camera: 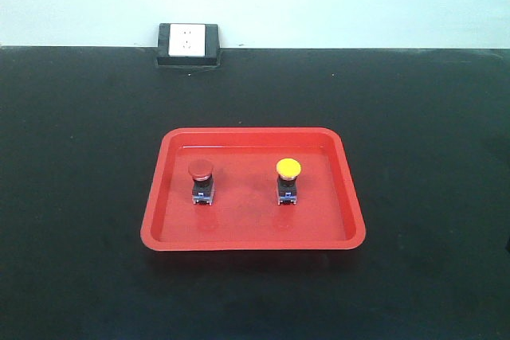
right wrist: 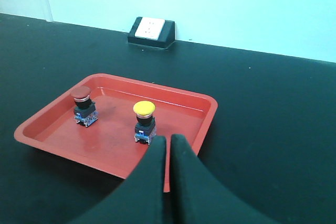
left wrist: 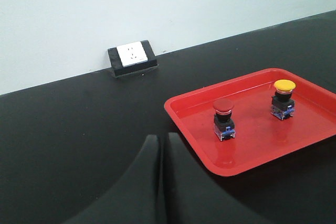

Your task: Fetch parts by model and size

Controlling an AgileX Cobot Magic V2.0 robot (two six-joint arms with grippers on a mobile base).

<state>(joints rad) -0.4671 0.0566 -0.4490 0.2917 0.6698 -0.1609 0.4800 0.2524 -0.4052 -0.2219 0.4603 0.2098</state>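
Two parts stand upright in a red tray (camera: 159, 220): a red-capped push-button switch (camera: 201, 181) on the left and a yellow-capped one (camera: 288, 179) on the right, each with a dark body and blue base. Neither gripper shows in the front view. My left gripper (left wrist: 161, 141) is shut and empty, hanging over the black table short of the tray's (left wrist: 181, 124) near-left corner, with the red switch (left wrist: 223, 119) and yellow switch (left wrist: 284, 98) beyond. My right gripper (right wrist: 168, 141) is shut and empty, above the tray's (right wrist: 207, 119) near edge, close to the yellow switch (right wrist: 144, 122); the red switch (right wrist: 83, 106) stands farther left.
A black-framed white wall socket (camera: 188, 44) sits at the table's back edge against the pale wall. The black tabletop (camera: 72, 157) stretches around the tray on all sides.
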